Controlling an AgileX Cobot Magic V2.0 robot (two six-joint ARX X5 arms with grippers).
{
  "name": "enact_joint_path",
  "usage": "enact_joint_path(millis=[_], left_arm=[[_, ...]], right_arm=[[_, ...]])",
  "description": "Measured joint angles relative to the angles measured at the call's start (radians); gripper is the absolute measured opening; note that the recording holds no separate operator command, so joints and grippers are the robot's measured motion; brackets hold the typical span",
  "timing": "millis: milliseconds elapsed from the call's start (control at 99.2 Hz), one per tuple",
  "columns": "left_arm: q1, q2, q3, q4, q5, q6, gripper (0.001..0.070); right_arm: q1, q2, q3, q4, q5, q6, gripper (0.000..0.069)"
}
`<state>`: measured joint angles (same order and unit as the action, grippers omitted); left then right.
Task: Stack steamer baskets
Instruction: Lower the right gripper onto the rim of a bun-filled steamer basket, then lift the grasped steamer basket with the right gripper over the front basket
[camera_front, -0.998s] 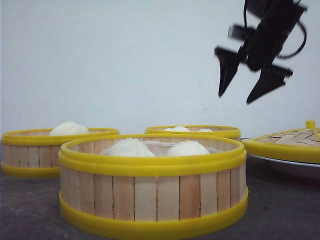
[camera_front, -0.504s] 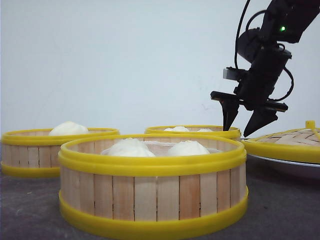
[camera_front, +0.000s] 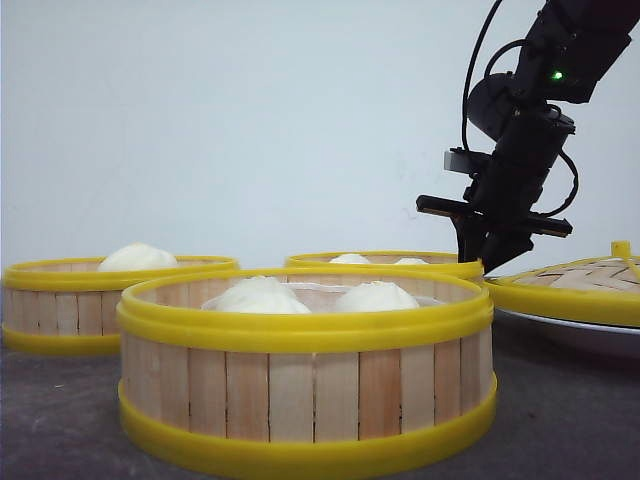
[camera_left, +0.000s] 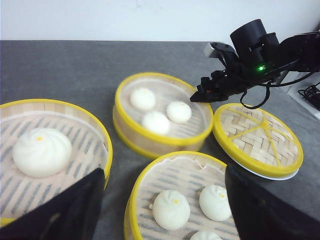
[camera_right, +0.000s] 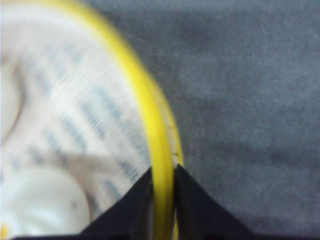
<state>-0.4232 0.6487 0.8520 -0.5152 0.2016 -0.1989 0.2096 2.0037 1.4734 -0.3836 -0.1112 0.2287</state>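
Straddling the far steamer basket (camera_right: 159, 150) rim, right hand (camera_right: 162, 192) fingers.

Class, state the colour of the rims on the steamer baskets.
Yellow. The near basket's rims show it best in the front view.

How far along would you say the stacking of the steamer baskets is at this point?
Nothing is stacked yet: all three steamer baskets sit separately on the table. In hand: the right gripper straddles the rim of the far basket. Left to do: lifting it and stacking with the left basket and near basket.
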Motion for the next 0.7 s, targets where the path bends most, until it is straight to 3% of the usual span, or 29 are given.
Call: enact_joint_path(millis=[252, 504, 696], left_arm=[[0.000, 0.000, 0.000, 0.000, 0.000, 0.001, 0.0466], [0.000, 0.000, 0.000, -0.003, 0.000, 0.001, 0.0466], [0.000, -0.014, 0.000, -0.004, 0.000, 0.001, 0.0466]], right_arm=[[0.001, 0.009, 0.052, -0.041, 0.014, 0.050, 0.0031], [0.000, 0.005, 0.277, -0.189, 0.018, 0.055, 0.0031], [0.012, -0.117, 0.343, -0.274, 0.020, 0.011, 0.0031]])
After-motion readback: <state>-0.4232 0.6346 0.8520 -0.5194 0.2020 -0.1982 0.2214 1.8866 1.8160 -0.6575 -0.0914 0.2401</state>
